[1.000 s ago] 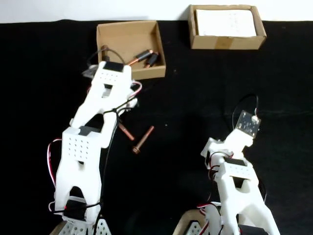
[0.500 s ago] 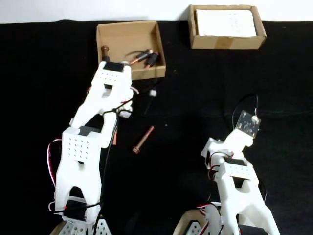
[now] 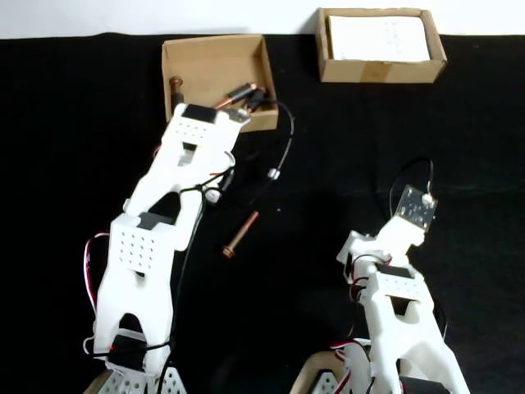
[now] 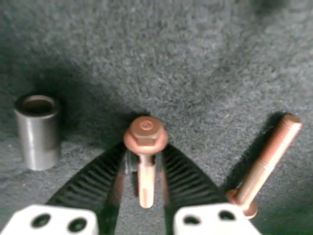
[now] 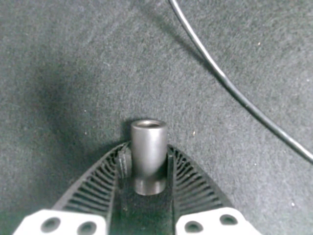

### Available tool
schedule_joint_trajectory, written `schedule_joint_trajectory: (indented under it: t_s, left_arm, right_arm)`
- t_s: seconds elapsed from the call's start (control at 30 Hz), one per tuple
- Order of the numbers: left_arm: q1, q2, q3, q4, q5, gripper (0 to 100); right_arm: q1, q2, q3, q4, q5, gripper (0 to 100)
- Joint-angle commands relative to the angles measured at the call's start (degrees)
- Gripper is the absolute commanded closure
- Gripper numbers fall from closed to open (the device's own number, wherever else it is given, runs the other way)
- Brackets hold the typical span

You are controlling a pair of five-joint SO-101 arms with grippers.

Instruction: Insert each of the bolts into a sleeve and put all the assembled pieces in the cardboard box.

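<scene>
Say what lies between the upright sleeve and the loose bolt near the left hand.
The left hand itself, slightly open around a second bolt, as the left wrist view shows. The sleeve and loose bolt flank it.

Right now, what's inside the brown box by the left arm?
Two bolt-and-sleeve pieces and another bolt lie in the box; the left arm covers its near part.

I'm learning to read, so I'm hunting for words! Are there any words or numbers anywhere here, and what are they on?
Nothing here can be read.
White sheet in the right cardboard box: faint grey print, too small to read.
Head of the bolt in the left wrist view: a faint mark, too blurred to read.
</scene>
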Motion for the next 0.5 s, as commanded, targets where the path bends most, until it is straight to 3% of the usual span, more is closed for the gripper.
schedule_joint_trajectory:
  t_s: [0.0,0.3,0.47]
  left_arm:
    - [2.0,-0.3,-0.7,0.1,-0.4,85]
    - [1.9,-0.1,-0.3,-0.4,-0.4,85]
    - [2.0,1.8,-0.7,-0.2,-0.4,96]
  right_arm:
    - [1.2,-0.2,0.9,0.5,-0.2,99.2]
    - [1.2,-0.2,0.9,0.5,-0.2,99.2]
    - [1.2,-0.2,0.9,0.5,-0.2,99.2]
